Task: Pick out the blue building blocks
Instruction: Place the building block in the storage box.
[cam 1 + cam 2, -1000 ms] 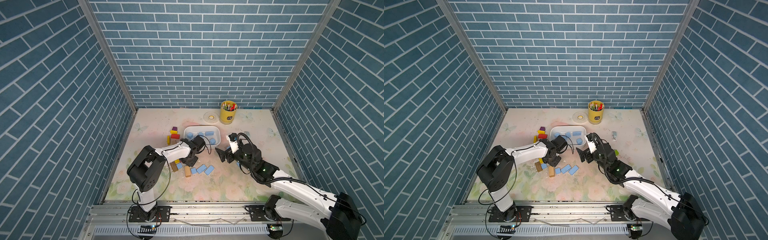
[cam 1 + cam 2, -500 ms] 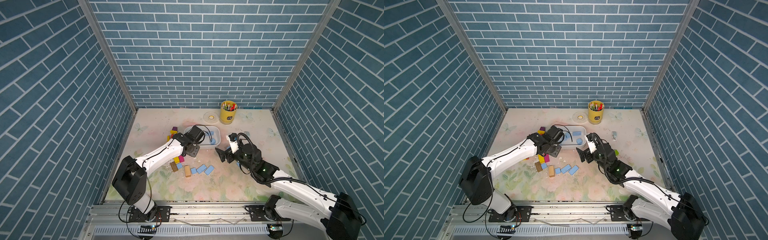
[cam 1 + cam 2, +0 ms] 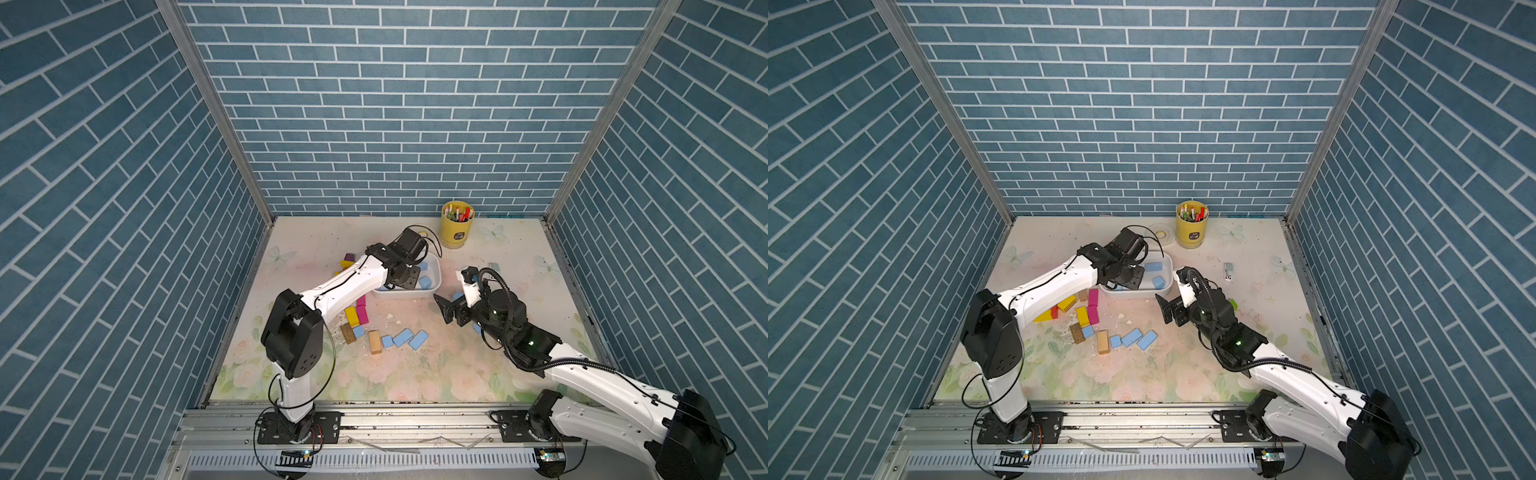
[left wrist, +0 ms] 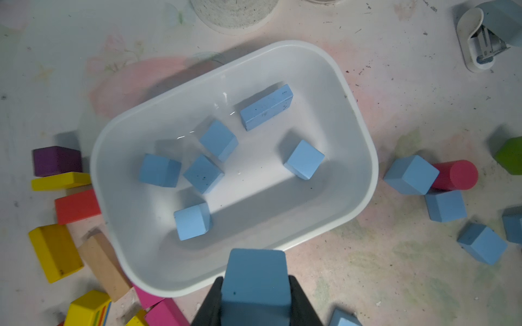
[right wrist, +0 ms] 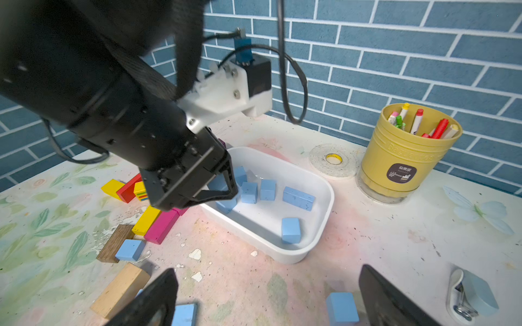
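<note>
The left gripper [image 4: 255, 295] is clamping a blue block [image 4: 255, 271] between its jaws and holding it above the near rim of the white tub [image 4: 254, 197] — high enough, it appears, to clear the wall before letting go. Six blue blocks are already lying in the tub: one brick [image 4: 267, 107] and five cubes, one of them [image 4: 304, 159] sitting apart from the rest.

The right gripper [image 5: 268, 299] is raised over the table [image 5: 395, 248] beside the tub, jaws spread wide with nothing between them. A loose blue cube [image 5: 342, 310] is lying close by, so the arm is probably waiting there for the next pick while keeping clear of the left arm.

Plenty of blue is waiting outside the tub. A small cluster [image 3: 403, 337] is lying in front of it among two wooden blocks [image 3: 375, 341]. Another cube [image 4: 411, 175] is resting against a red cylinder [image 4: 457, 175] on the tub's right side. Yellow blocks [image 4: 55, 251] and magenta blocks [image 5: 162, 225] are crowding the opposite side — unwanted colours, so they are being left where they lie. The sorting looks well short of finished.
</note>
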`<state>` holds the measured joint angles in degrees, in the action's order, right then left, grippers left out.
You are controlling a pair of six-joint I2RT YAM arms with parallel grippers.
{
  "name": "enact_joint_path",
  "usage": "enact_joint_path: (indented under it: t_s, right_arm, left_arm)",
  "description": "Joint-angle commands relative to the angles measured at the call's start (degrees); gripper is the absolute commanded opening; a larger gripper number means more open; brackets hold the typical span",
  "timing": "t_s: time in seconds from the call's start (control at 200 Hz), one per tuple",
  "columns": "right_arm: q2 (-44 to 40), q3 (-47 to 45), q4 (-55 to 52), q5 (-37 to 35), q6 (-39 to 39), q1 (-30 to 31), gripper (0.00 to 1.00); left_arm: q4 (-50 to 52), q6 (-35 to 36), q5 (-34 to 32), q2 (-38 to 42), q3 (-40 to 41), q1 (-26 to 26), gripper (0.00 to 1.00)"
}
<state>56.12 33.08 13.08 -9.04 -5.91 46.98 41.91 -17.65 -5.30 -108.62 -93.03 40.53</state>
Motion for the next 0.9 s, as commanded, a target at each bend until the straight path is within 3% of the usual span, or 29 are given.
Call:
enact_joint_path:
  t_s: [0.0,0.49,0.63,0.895]
  right_arm:
    - [-1.47,-1.05,2.56,-3.36,1.43,0.03,0.99]
    - [-2.11,-1.18,2.58,-4.28,1.43,-0.03,0.99]
    - [-2.22,-1.25,2.52,-4.41,1.43,-0.05,0.99]
    - [-2.28,-1.18,2.38,-4.35,1.43,-0.03,0.99]
  left_arm:
    - [-0.71,-3.46,3.38,-3.64,-4.09,0.07,0.10]
    - [-6.09,-13.62,11.25,-16.83,-12.94,-1.50,0.11]
    - [-7.40,-15.29,12.74,-18.62,-13.77,-1.73,0.15]
    - [-7.70,-16.00,13.78,-20.28,-15.41,-1.77,0.36]
